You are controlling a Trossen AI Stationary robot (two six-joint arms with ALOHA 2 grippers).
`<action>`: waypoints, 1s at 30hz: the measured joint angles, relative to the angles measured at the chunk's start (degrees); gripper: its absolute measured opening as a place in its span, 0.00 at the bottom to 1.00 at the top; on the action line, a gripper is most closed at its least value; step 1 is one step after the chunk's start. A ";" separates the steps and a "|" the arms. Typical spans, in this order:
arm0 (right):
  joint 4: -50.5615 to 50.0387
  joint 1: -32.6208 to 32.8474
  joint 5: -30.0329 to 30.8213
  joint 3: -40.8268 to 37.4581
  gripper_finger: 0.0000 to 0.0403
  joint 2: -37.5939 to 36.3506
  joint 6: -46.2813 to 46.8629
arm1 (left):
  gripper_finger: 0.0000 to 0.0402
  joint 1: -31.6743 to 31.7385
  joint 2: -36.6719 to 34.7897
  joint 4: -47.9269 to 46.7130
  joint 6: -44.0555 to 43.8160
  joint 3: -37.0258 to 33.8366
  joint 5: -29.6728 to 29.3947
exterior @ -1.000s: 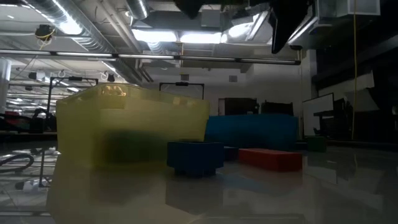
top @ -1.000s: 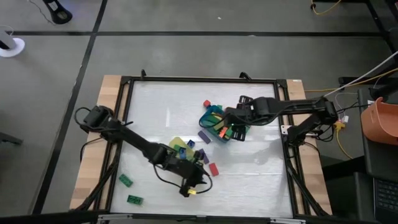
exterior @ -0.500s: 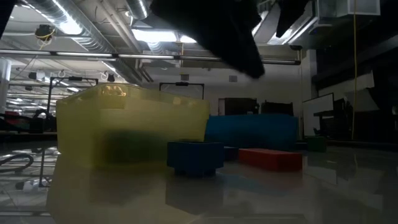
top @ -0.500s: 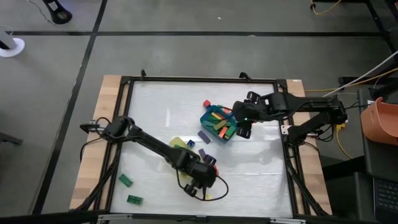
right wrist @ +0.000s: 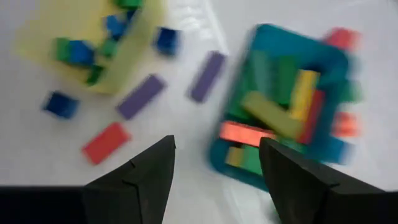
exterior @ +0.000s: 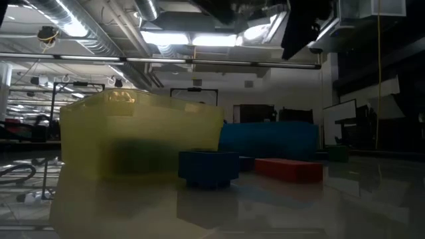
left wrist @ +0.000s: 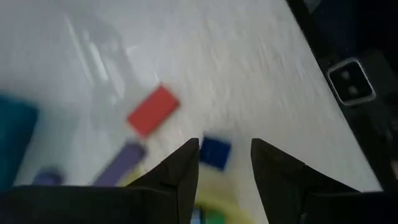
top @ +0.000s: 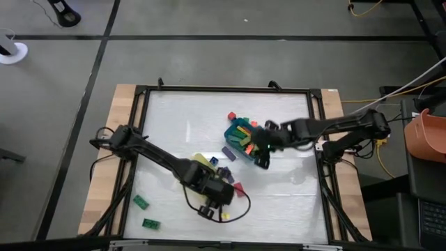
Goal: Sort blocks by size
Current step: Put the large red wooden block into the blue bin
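White table mid-frame, blocks mostly in teal tray and yellow tray at centre, some loose. Left gripper lower centre and right gripper right of centre both spread, empty. Risk: left arm hovering low could clip the yellow tray or scatter loose blocks.

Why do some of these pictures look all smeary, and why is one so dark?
Both wrist views are smeared: the red block and the teal tray have soft edges. The low view is dim, with bright ceiling lights behind the yellow tray. The high view is sharp.
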 joint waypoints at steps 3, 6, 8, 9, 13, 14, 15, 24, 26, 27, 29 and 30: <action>5.65 4.24 -0.76 -3.55 0.58 -0.04 2.05 | 0.33 -0.55 -2.82 -6.49 -1.75 -0.04 -0.66; 10.76 8.89 -0.71 -6.44 0.58 -0.04 4.30 | 0.33 -1.58 -6.54 -9.68 -1.77 -0.86 -3.49; 13.54 11.85 -0.69 -8.12 0.58 -0.04 6.82 | 0.33 -2.37 -9.27 -9.38 -1.22 -2.49 -6.93; 14.87 13.18 -0.60 -8.91 0.58 -0.03 8.48 | 0.33 -2.66 -10.61 -9.48 -0.95 -3.40 -8.68; 19.81 17.87 2.37 -11.69 0.58 1.27 15.96 | 0.33 -2.66 -15.18 -9.01 -0.42 -7.05 -14.63; 20.81 18.78 3.79 -12.16 0.58 1.99 18.60 | 0.33 -2.41 -16.10 -8.80 -0.42 -7.82 -15.66; 21.70 19.56 5.32 -12.49 0.58 2.83 21.29 | 0.33 -2.19 -16.94 -8.54 -0.47 -8.51 -16.31; 34.42 19.35 4.85 -12.59 0.58 10.99 27.60 | 0.33 -0.33 -19.51 -4.66 -3.48 -15.37 -16.88; 34.68 19.34 4.39 -12.59 0.58 12.26 31.25 | 0.33 -0.30 -19.50 -2.76 -3.50 -17.40 -16.90; 34.57 18.98 4.47 -12.59 0.58 12.89 33.32 | 0.33 -0.33 -19.50 -1.60 -3.65 -18.35 -16.87; 33.60 18.59 4.48 -12.56 0.58 13.93 37.79 | 0.33 -0.33 -19.48 -0.42 -3.70 -20.02 -16.87; 32.29 18.25 4.47 -12.56 0.58 14.45 40.26 | 0.33 -0.35 -19.48 -0.11 -3.70 -20.75 -16.85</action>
